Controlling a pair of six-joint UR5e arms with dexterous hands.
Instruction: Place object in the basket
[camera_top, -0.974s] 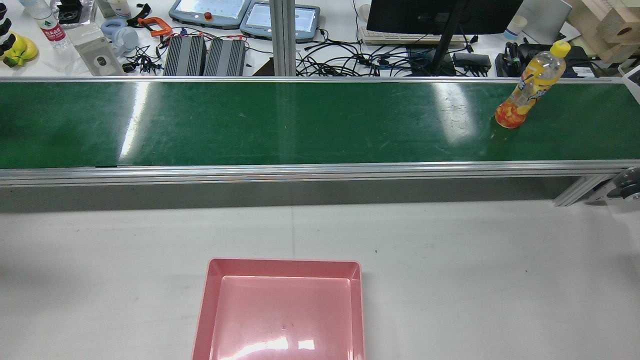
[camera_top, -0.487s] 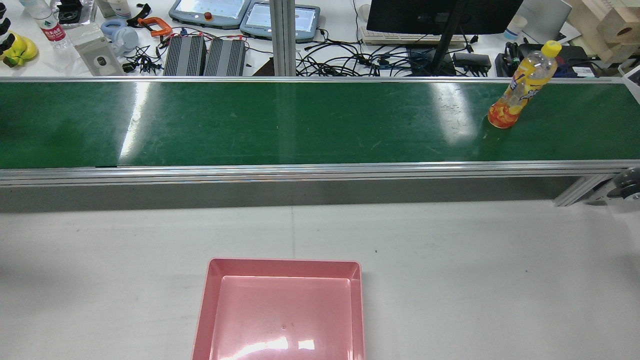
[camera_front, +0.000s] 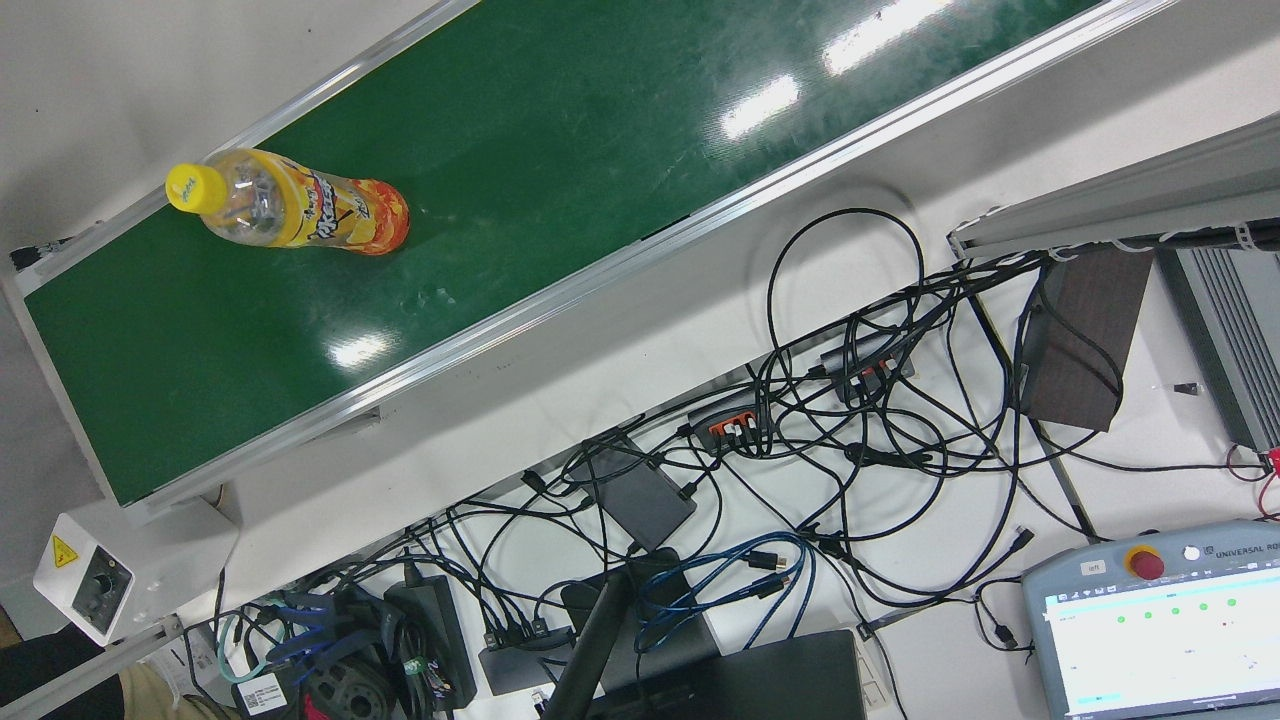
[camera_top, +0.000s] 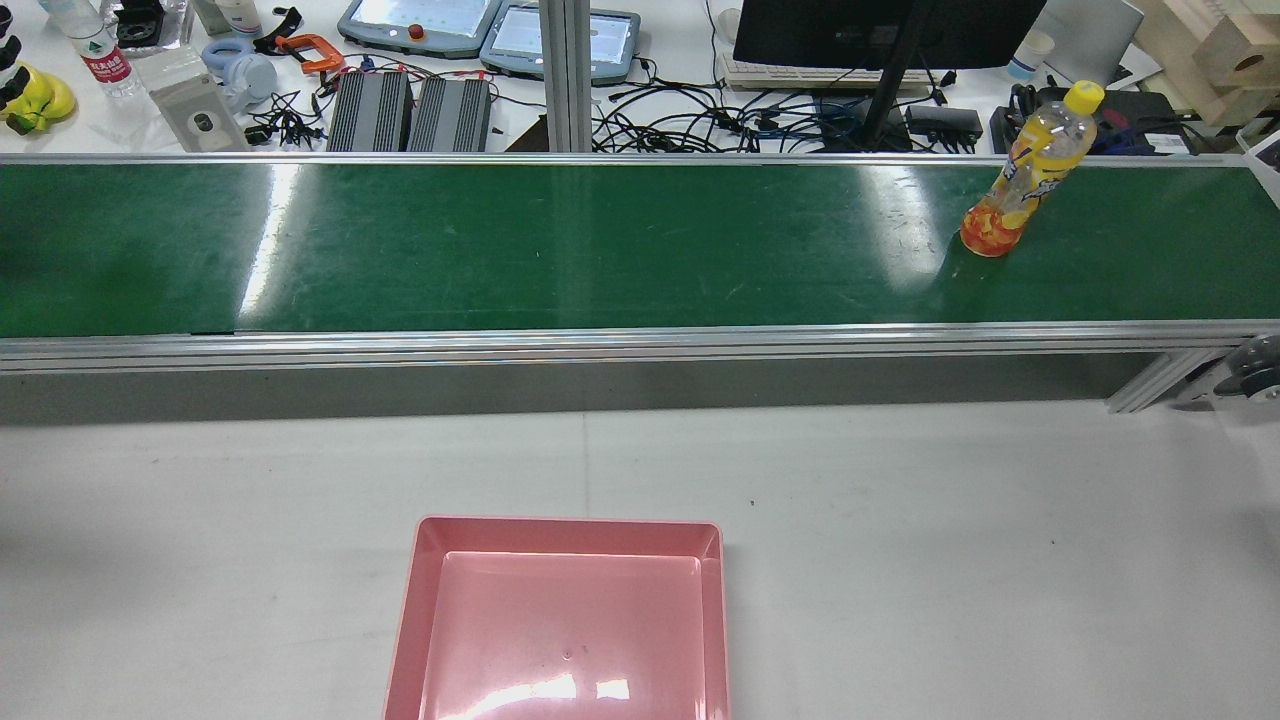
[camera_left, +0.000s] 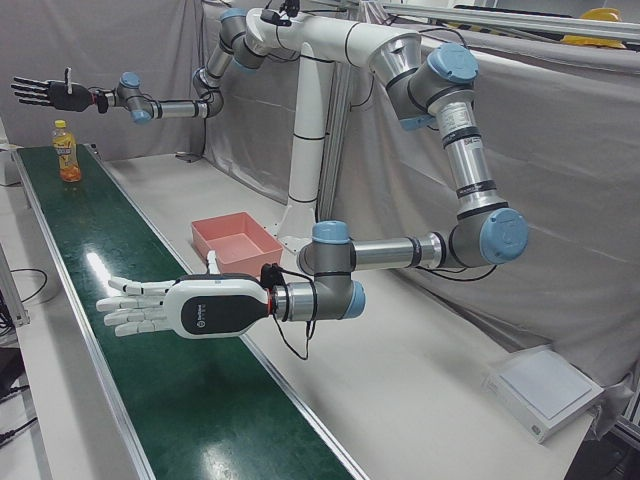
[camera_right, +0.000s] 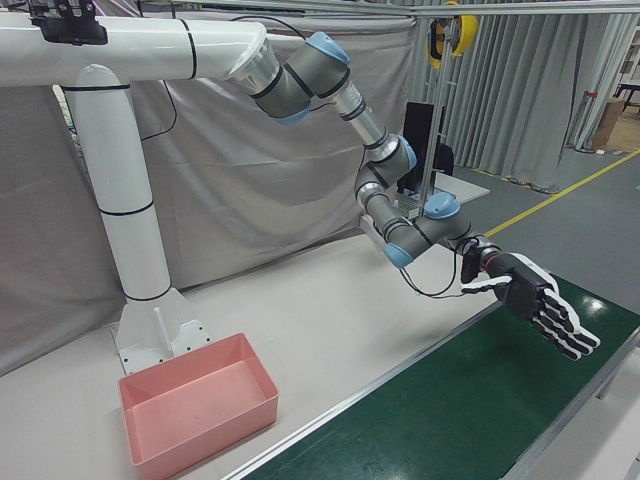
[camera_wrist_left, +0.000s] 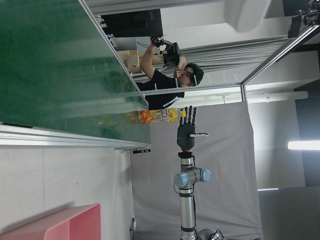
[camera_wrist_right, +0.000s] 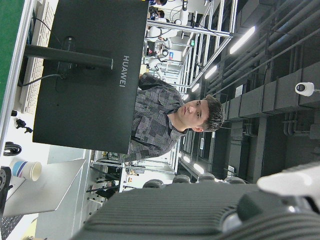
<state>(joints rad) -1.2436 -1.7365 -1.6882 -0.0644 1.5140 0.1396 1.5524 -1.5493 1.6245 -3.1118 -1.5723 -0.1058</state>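
The conveyor belt (camera_top: 600, 245) is glossy green with fine scuffs, framed in brushed aluminium rail (camera_top: 600, 343). The bottle (camera_top: 1020, 190), at its two o'clock, is clear plastic. The pink basket (camera_top: 705, 600) is shiny smooth plastic; the table (camera_top: 950, 560) matt white.

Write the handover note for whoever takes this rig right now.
Left hand: open, empty, held over the green conveyor belt.
Right hand: open, empty, in the air near the bottle, not touching it.
The yellow-capped orange drink bottle stands upright on the belt, on the robot's right.
The pink plastic basket sits empty on the white table.
Done: nothing.
Left: grasp the bottle and place it in the basket.
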